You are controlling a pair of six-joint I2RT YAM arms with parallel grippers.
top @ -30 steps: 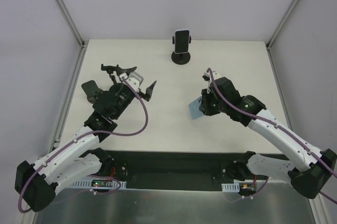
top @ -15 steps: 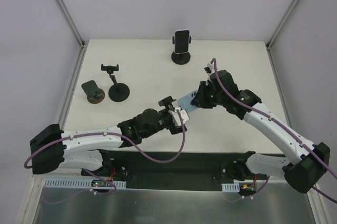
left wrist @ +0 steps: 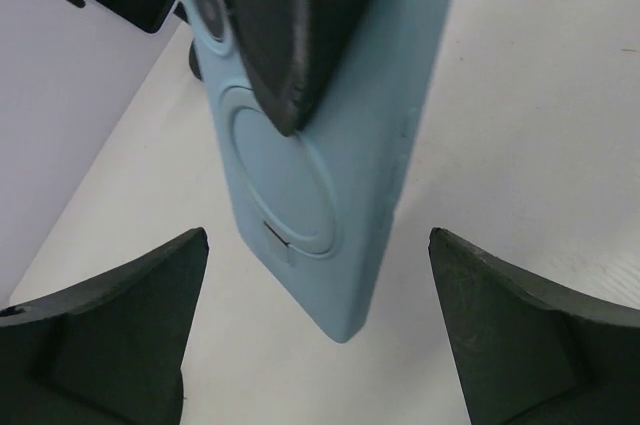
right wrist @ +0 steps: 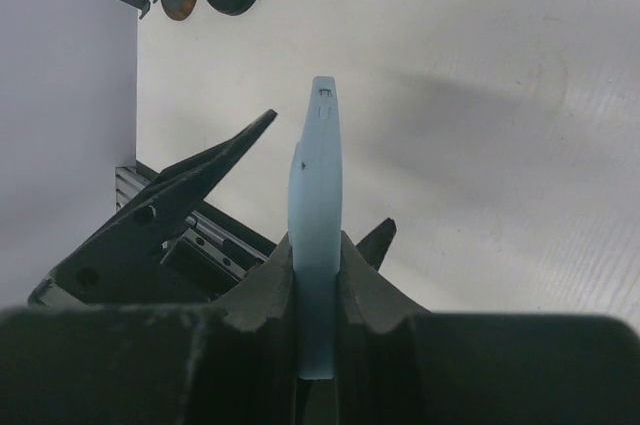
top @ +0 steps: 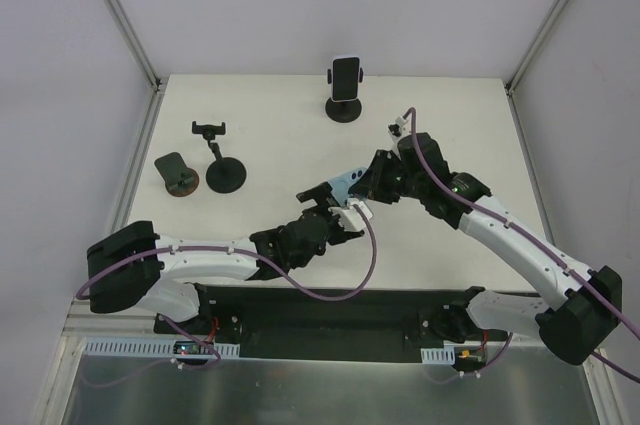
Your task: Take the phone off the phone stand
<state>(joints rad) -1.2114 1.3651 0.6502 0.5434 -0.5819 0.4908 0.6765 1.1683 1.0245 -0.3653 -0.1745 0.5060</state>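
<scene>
Near edge: the left arm lies low across the white table [top: 450,135], reaching from the left corner toward centre. The left gripper [top: 335,211] is spread wide and holds nothing. In its wrist view the two dark fingertips [left wrist: 140,305] flank the lower end of the light-blue, round-cornered phone in a matte case [left wrist: 345,175], with a clear gap on each side and no contact. The light-blue phone hangs above the table near mid-table, tilted, its back with the ring mark and camera lens turned to the left wrist camera. Just beyond, the right gripper [top: 370,183] is clamped on the phone's upper part. Its own camera sees the phone edge-on, pinched flat between both fingers. Farther back on the left stands an empty black clamp stand with round base and thin stalk [top: 224,177], well apart from the light-blue phone. Just left of it sits a small brown-based stand with a dark tilted plate [top: 178,175]. At the far edge, centre, a black round-based stand [top: 343,110] carries an upright dark-screened phone in a white case [top: 346,73].
</scene>
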